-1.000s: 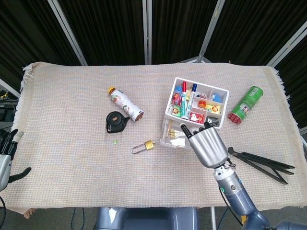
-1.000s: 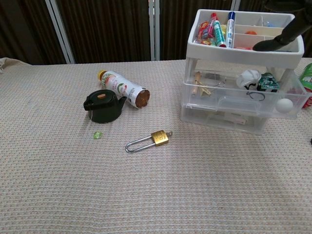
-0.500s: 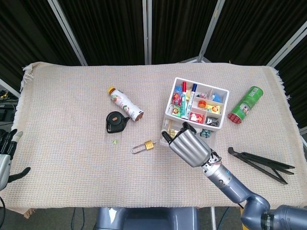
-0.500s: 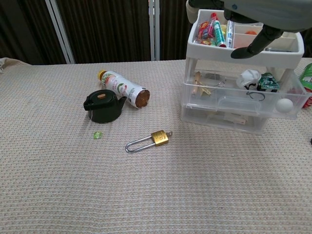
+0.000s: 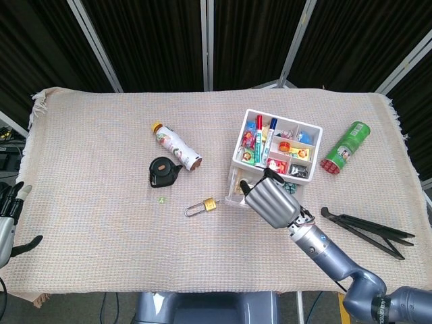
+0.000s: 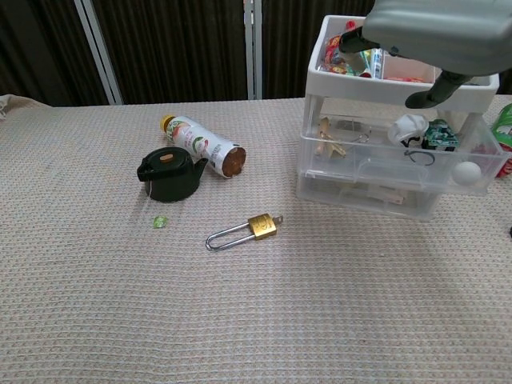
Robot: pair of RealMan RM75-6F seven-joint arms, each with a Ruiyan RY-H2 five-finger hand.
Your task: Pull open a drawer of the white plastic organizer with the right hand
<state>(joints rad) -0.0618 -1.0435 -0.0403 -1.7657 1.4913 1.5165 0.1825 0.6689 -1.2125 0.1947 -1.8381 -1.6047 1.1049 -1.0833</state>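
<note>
White plastic organizer (image 5: 275, 156) sits right of centre on the woven tablecloth (image 5: 101, 223), its top tray packed with markers and small toys. From the head view, the right hand (image 5: 271, 200) hovers at the organizer's near edge, fingers curved and apart, holding nothing; whether it touches the drawers I cannot tell. The left hand (image 5: 8, 219) waits at the table's left edge, fingers spread and empty. A brass padlock (image 5: 202, 205) lies just left of the organizer.

From the chest view, the right hand (image 6: 436, 36) hangs over the organizer (image 6: 400, 144) top tray. One clear drawer looks partly pulled out. The padlock (image 6: 244, 230) lies in front, a black teapot and a tipped bottle (image 6: 200, 144) further left.
</note>
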